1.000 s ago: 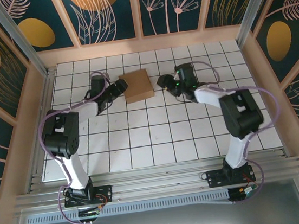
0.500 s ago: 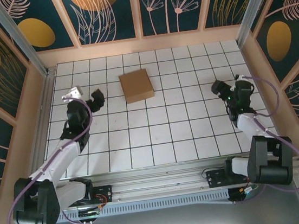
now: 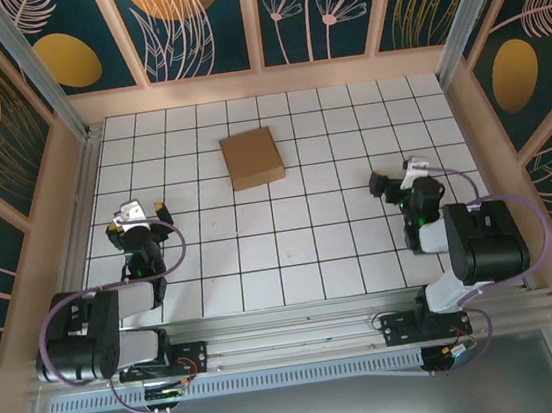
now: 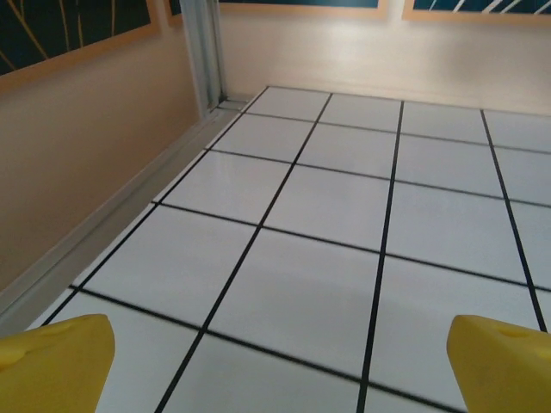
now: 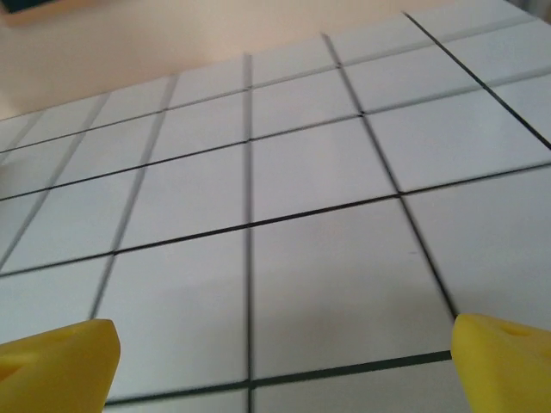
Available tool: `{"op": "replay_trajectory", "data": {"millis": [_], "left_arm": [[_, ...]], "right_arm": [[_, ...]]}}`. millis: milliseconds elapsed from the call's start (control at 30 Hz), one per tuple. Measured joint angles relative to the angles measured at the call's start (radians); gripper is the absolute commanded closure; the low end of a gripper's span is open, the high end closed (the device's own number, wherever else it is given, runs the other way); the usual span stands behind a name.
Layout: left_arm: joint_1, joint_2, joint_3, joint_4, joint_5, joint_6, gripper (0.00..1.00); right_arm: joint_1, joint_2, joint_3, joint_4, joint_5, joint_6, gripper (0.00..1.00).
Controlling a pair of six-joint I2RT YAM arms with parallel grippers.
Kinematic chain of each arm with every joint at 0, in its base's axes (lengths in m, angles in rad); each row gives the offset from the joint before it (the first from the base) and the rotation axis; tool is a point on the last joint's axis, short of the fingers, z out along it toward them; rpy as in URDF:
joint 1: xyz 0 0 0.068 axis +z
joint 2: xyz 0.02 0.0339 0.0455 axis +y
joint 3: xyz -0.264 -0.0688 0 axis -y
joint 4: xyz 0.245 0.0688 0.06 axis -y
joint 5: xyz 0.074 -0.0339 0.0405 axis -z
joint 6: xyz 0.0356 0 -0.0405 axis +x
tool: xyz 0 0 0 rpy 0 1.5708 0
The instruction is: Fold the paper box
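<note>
Nearest me, the left gripper (image 4: 275,366) and right gripper (image 5: 280,357) sit well short of the paper box (image 3: 252,157), one to each side, jaws spread wide and empty. Beyond them the box rests, apparently closed, on the tiled table (image 3: 312,252). Unheld, a flap may spring up, or a one-sided nudge could skid it away.

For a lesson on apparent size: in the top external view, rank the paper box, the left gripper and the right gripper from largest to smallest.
1. The paper box, clearly largest.
2. The left gripper and right gripper look about alike, so they are not ranked against each other.
</note>
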Motion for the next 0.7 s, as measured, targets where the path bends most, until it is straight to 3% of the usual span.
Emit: {"op": "replay_trajectory", "data": {"millis": [100,333,700], "left_arm": [[0.054,0.139,-0.003,0.166,0.057,-0.003,0.01],[0.061,0.165,0.019,0.196,0.136,-0.003,0.01],[0.061,0.165,0.048,0.188,0.239,0.021,0.01]], "right_arm": [[-0.002,0.011,-0.071,0.096,0.067,-0.005,0.01],[0.013,0.018,-0.061,0.198,0.151,-0.026,0.01],[0.016,0.018,-0.042,0.208,0.130,-0.049,0.01]]}}
